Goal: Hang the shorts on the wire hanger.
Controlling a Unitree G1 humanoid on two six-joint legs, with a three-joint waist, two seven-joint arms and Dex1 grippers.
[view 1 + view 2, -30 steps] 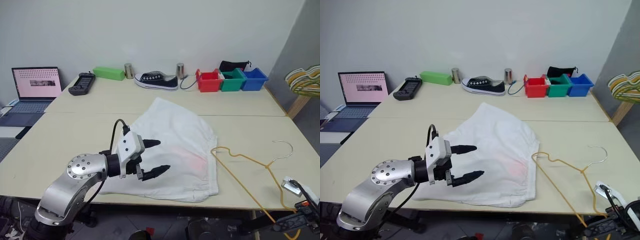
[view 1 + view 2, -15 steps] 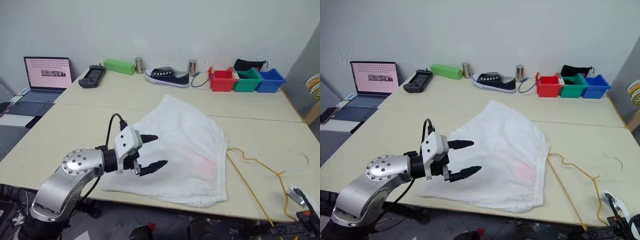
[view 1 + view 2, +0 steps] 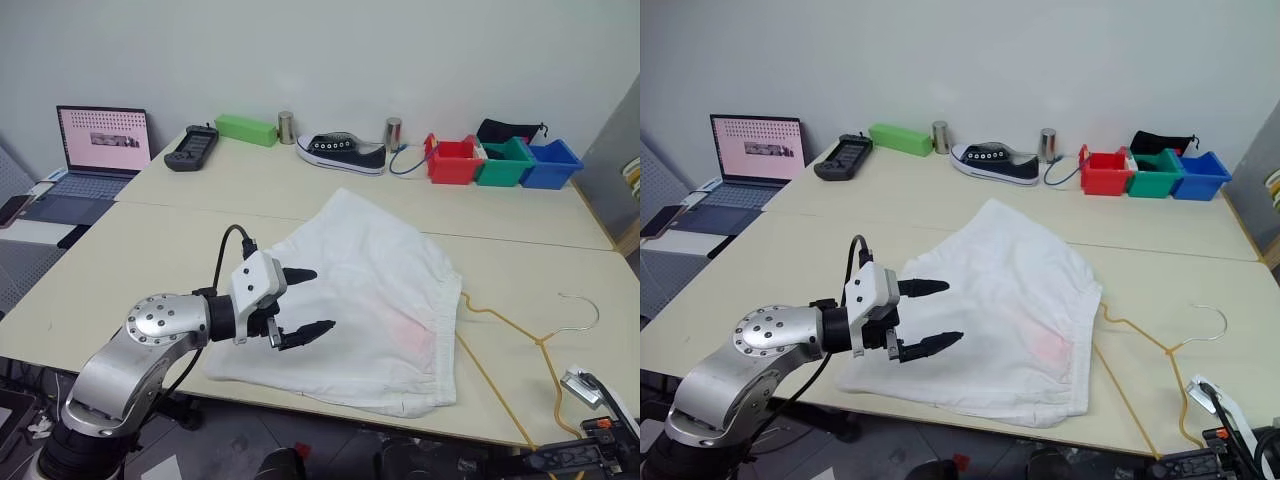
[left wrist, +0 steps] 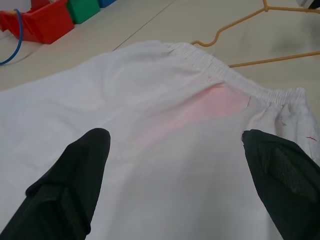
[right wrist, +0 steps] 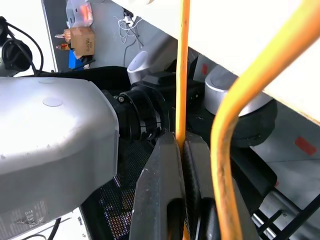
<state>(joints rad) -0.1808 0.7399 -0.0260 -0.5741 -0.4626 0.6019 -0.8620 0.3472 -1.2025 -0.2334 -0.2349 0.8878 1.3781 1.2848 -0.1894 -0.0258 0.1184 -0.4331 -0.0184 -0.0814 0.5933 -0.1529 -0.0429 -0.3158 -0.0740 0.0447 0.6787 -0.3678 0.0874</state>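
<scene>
— White cotton, the shorts [image 3: 361,292] lie flat mid-bench [image 3: 150,240], waistband toward three o'clock beside the wire hanger [image 3: 520,335].

— Why's the left end effector [image 3: 304,301] spread above them?

— Probably lining up a grab. The right end effector [image 5: 182,150], at five o'clock off the bench edge, pinches the hanger's wire, likely to slide it in.

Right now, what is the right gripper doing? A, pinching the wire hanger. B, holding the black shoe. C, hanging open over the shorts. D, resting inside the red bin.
A: in the right wrist view the right gripper has its two fingers shut on the thin yellow wire hanger, just off the table's near edge.
</scene>
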